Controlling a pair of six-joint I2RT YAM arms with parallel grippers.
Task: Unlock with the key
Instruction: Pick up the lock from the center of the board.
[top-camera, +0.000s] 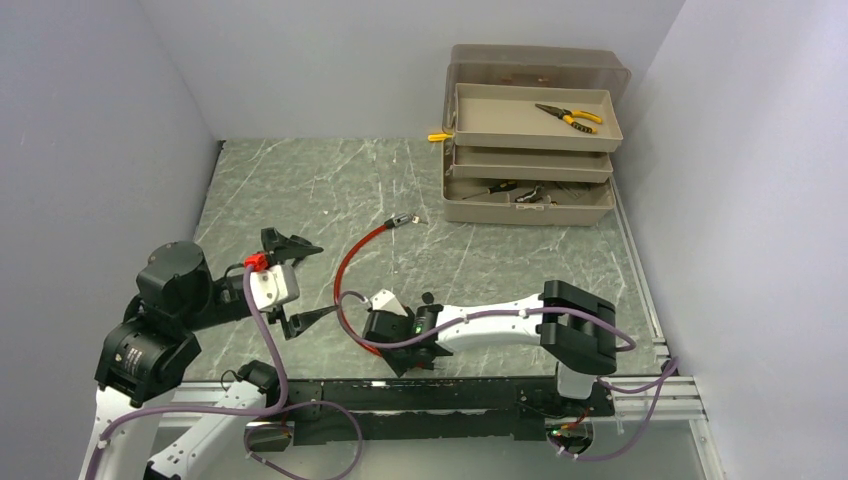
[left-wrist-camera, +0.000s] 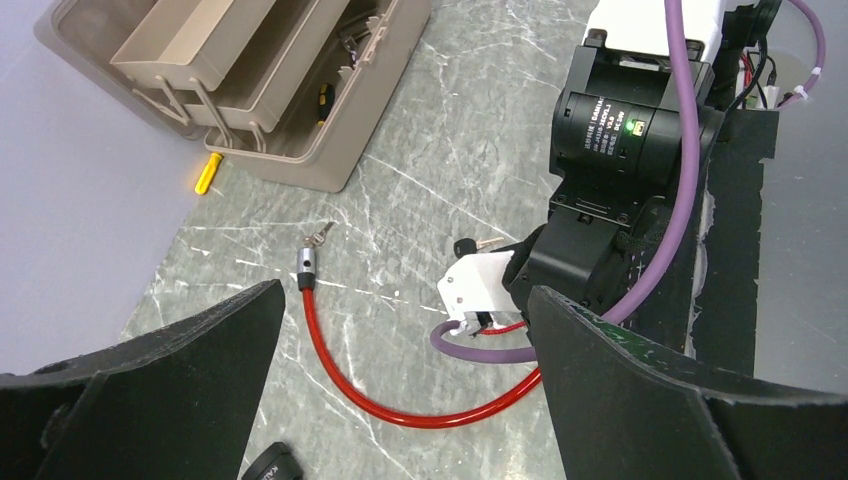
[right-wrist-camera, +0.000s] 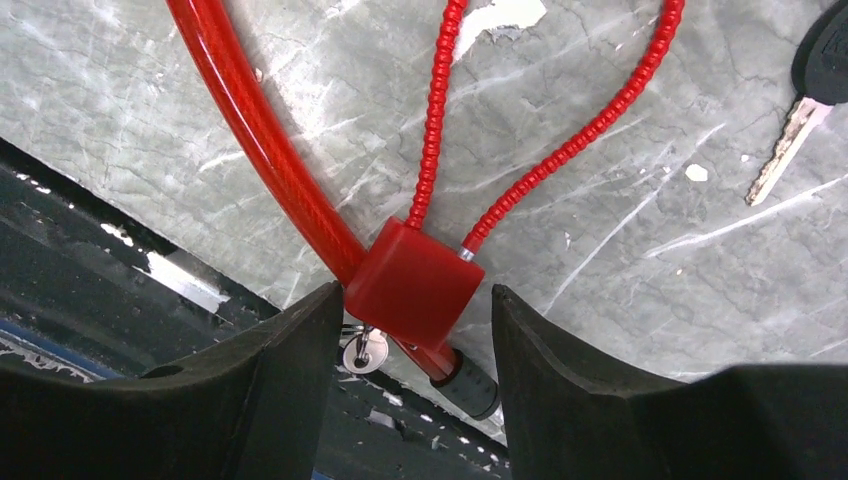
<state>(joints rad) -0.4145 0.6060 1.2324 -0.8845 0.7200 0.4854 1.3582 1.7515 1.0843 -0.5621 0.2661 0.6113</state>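
A thick red cable (top-camera: 345, 262) curves across the marble table, with its metal tip (left-wrist-camera: 305, 264) lying free. In the right wrist view a red block-shaped lock body (right-wrist-camera: 415, 283) carries a thin beaded red loop (right-wrist-camera: 440, 110). A small silver key (right-wrist-camera: 362, 352) sits at the block's underside. My right gripper (right-wrist-camera: 416, 292) straddles this block at the table's front edge: the left finger touches it and the right finger stands a sliver off. A black-headed key (right-wrist-camera: 795, 125) lies loose nearby. My left gripper (top-camera: 315, 282) hovers wide open to the left, holding nothing.
An open tan toolbox (top-camera: 530, 150) stands at the back right, with pliers (top-camera: 568, 116) in its top tray and a yellow handle (top-camera: 438, 137) beside it. A black rail (top-camera: 450, 395) runs along the front edge. A small black object (left-wrist-camera: 270, 465) lies below my left gripper.
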